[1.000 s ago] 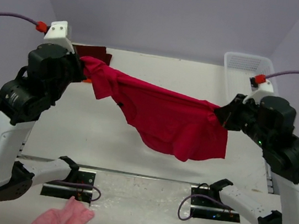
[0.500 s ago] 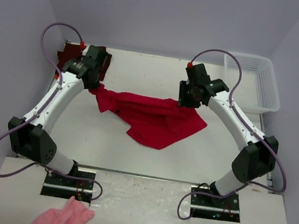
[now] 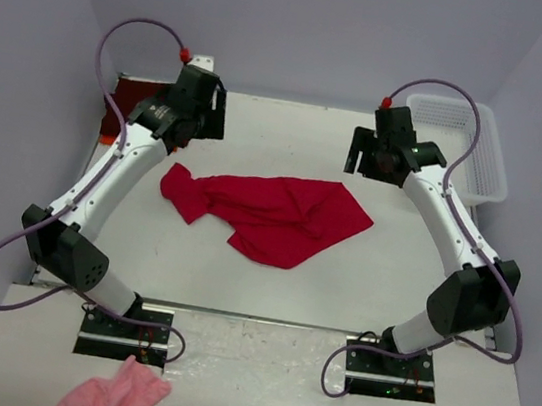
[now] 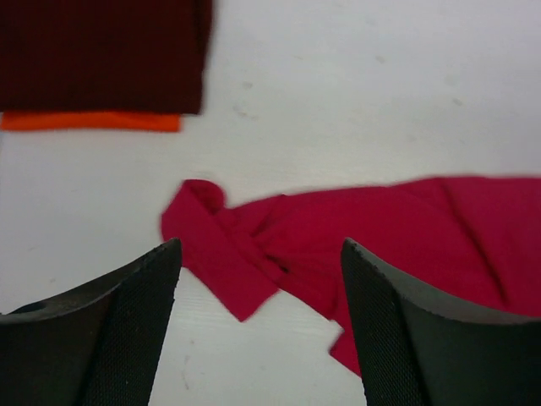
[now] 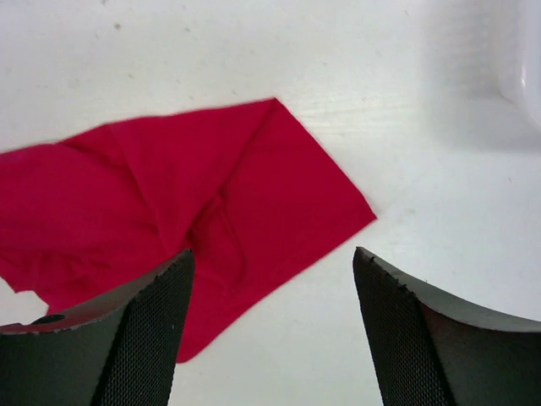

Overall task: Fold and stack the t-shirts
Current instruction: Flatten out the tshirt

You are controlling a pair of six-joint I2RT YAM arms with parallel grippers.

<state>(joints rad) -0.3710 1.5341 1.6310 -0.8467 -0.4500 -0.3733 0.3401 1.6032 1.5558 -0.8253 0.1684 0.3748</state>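
Hovering open and empty, left fingers (image 4: 110,330) and right fingers (image 5: 423,338) sit just far of the red shirt (image 3: 270,213), crumpled lengthwise left-to-right on the bench (image 3: 268,294), one end each

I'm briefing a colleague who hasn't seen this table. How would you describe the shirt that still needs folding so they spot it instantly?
On the white table, look at the middle of the surface. The bright red t-shirt lies there crumpled and loose, unlike the maroon shirt folded flat on the orange one at the far left corner.
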